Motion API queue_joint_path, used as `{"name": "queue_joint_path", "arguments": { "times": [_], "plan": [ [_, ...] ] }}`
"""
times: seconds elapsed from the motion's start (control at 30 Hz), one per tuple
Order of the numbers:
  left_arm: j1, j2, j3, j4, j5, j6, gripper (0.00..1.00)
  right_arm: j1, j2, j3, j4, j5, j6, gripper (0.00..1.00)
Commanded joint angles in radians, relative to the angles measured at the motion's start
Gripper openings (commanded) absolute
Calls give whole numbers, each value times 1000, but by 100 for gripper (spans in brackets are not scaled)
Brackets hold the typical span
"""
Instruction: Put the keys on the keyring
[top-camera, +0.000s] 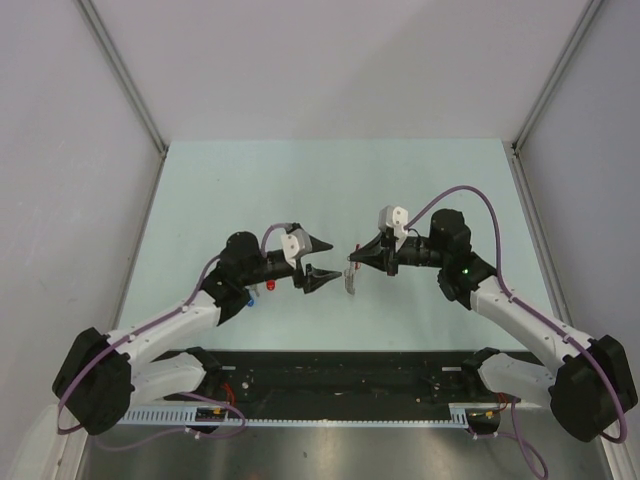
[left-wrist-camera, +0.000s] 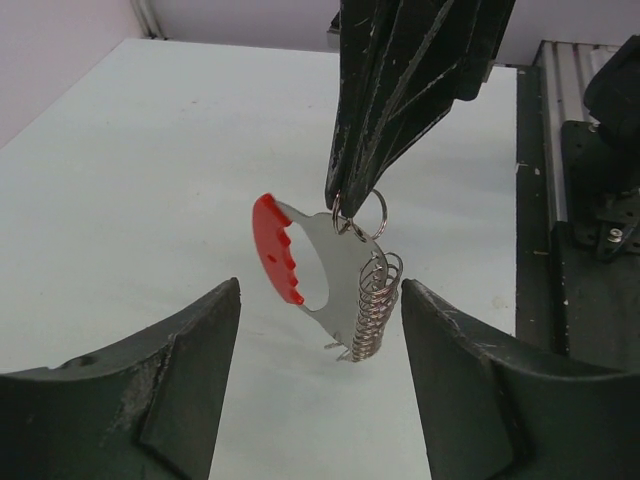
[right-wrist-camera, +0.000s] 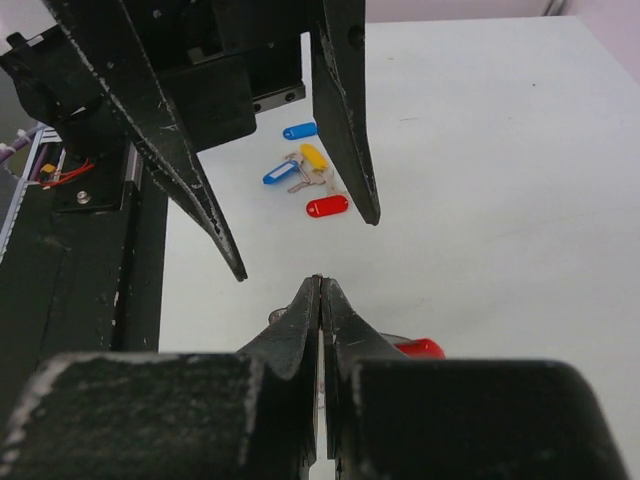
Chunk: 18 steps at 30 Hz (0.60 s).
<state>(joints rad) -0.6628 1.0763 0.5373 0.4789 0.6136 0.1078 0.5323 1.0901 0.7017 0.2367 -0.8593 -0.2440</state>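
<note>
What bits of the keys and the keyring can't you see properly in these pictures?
- Top view: the keys lie mostly hidden under the left arm; only red and blue specks show.
- Right wrist view: the keyring is hidden behind the right gripper; only a red tip shows.
- Right wrist view: the keys are too small to show their teeth.
- Left wrist view: the right gripper's fingertips cover the spot they pinch.

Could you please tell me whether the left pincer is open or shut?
Open: in the left wrist view the left pincer has fingers spread wide, gripping nothing; the keyring hangs from the right pincer.
</note>
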Motion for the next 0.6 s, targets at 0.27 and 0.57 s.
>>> {"name": "queue_joint_path", "arguments": {
  "times": [0.27,0.57],
  "plan": [
    [20,83,157,-106,198,0,50,3,-15,16,7,-76,-29,0],
    [19,194,251,-189,281,-17,38,8,-25,16,-4,-81,-31,0]
  ]
}}
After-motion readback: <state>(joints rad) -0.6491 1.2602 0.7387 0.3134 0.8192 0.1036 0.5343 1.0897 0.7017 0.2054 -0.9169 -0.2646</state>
